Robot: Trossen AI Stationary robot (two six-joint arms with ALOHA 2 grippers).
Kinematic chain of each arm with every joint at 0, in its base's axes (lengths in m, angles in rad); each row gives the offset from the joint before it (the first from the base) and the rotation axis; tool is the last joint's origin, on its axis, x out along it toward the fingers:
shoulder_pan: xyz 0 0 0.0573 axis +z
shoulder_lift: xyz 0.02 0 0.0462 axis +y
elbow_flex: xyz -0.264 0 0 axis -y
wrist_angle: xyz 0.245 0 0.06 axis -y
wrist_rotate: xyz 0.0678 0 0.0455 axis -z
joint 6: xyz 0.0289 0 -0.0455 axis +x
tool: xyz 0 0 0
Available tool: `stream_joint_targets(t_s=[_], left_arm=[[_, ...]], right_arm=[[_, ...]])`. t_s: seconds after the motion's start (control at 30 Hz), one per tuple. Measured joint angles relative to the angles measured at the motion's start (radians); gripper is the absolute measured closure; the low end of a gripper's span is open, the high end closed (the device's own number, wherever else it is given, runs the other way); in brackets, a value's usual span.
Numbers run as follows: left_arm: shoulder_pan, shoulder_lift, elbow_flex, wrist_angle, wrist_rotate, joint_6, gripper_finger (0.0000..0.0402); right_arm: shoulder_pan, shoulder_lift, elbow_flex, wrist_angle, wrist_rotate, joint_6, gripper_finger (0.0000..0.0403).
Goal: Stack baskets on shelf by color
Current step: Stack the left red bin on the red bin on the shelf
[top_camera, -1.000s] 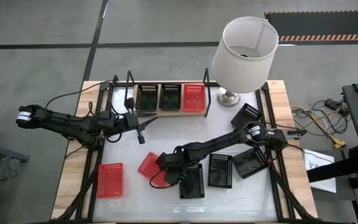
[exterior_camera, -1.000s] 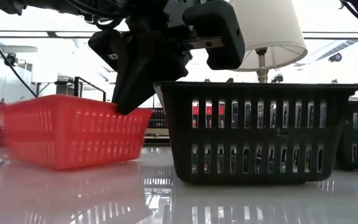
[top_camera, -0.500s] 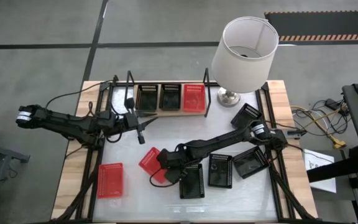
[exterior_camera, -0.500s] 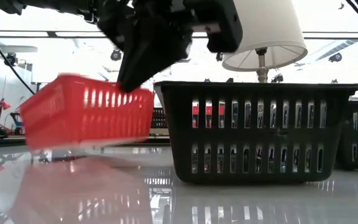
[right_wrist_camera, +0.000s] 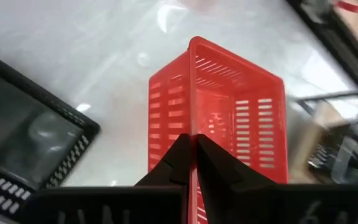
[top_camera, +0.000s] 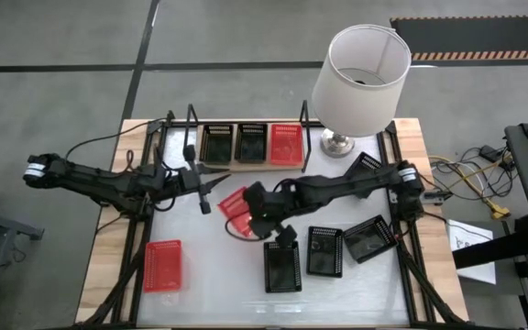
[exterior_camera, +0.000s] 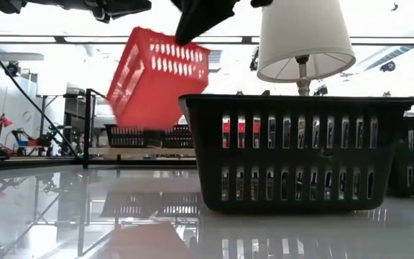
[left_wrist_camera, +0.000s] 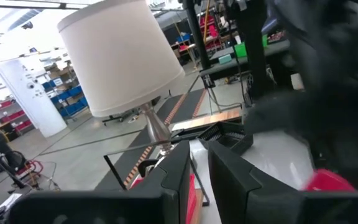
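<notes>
My right gripper is shut on a red mesh basket and holds it in the air over the table's middle, a short way in front of the shelf. In the low view the red basket hangs tilted. On the shelf's wooden plank stand two black baskets and a red one. A second red basket rests on its base near the table's left front. My left gripper hovers left of the held basket, touching nothing, with a narrow gap between its fingers. My right gripper pinches the red basket by a thin edge of one wall, the wall standing between the two fingers. The fingers come at it from above, at its upper right corner. The basket is lifted clear of the table and hangs tilted below them.
A lamp with a white shade stands at the table's far right, beside the shelf's right upright. Three black baskets sit on the near right, and another lies by the lamp's foot.
My right gripper has lifted the red basket off the table and carried it up and toward the far edge, closer to the shelf. The basket, which rested on the table a second ago, is now clear of it and more steeply tilted.
</notes>
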Motion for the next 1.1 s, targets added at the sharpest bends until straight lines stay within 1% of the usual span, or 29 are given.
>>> stream_joint_targets(t_s=[0.17, 0.33, 0.47, 0.63, 0.93, 1.1], left_arm=[[-0.022, -0.010, 0.000, 0.000, 0.000, 0.000, 0.0359], [-0.040, -0.019, 0.000, 0.000, 0.000, 0.001, 0.0359], [-0.047, -0.023, 0.000, 0.000, 0.000, 0.001, 0.0359], [-0.047, -0.024, 0.000, 0.000, 0.000, 0.001, 0.0359], [-0.046, -0.024, 0.000, 0.000, 0.000, 0.002, 0.0359], [-0.046, -0.025, 0.000, 0.000, 0.000, 0.002, 0.0359]], right_arm=[[-0.016, -0.067, -0.003, -0.020, 0.030, 0.029, 0.0394], [-0.020, -0.121, -0.004, -0.060, 0.197, 0.033, 0.0394], [-0.054, -0.158, -0.012, -0.081, 0.268, 0.049, 0.0394], [-0.135, -0.186, -0.059, -0.072, 0.271, 0.066, 0.0394], [-0.298, -0.260, -0.268, 0.093, 0.274, 0.076, 0.0394], [-0.339, -0.277, -0.353, 0.144, 0.329, 0.076, 0.0394]])
